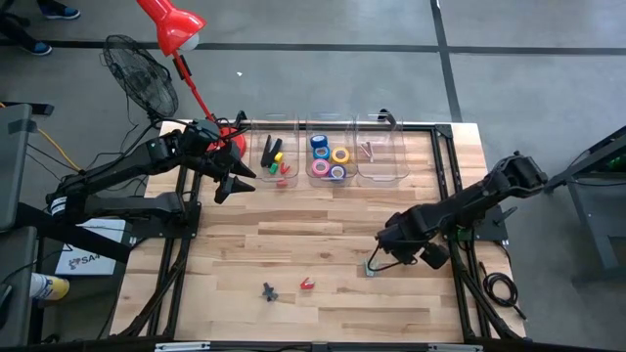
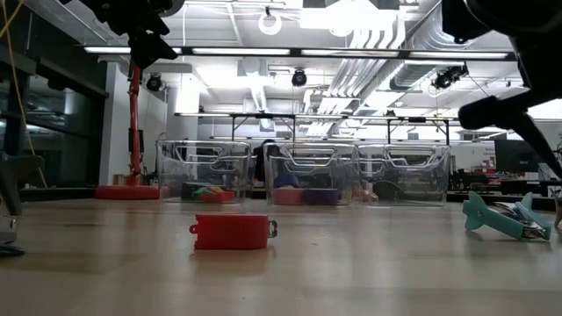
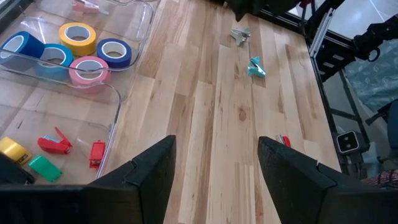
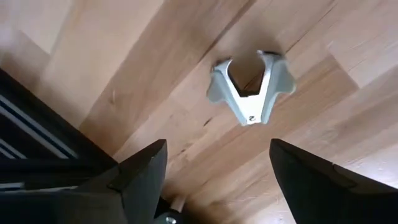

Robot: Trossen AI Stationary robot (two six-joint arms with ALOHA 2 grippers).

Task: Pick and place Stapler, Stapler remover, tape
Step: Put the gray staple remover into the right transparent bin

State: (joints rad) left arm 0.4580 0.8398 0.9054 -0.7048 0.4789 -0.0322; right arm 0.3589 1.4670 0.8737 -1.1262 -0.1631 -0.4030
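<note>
A pale teal staple remover (image 4: 252, 90) lies flat on the wood near the table's right near part (image 1: 370, 267), jaws apart. My right gripper (image 4: 217, 168) is open and hovers just above it (image 1: 380, 251), touching nothing. A small red stapler (image 2: 230, 231) lies at mid-table near the near edge (image 1: 307, 285). Blue, yellow and pink tape rolls (image 3: 78, 37) lie in the middle clear bin (image 1: 328, 156). My left gripper (image 3: 214, 168) is open and raised beside the left bin (image 1: 235, 181).
Three clear bins stand in a row along the far edge: staplers (image 3: 55, 143) in the left one (image 1: 277, 156), staple removers in the right one (image 1: 381, 152). A small dark object (image 1: 269, 291) lies near the near edge. A red lamp (image 1: 171, 29) and a fan (image 1: 142, 73) stand far left.
</note>
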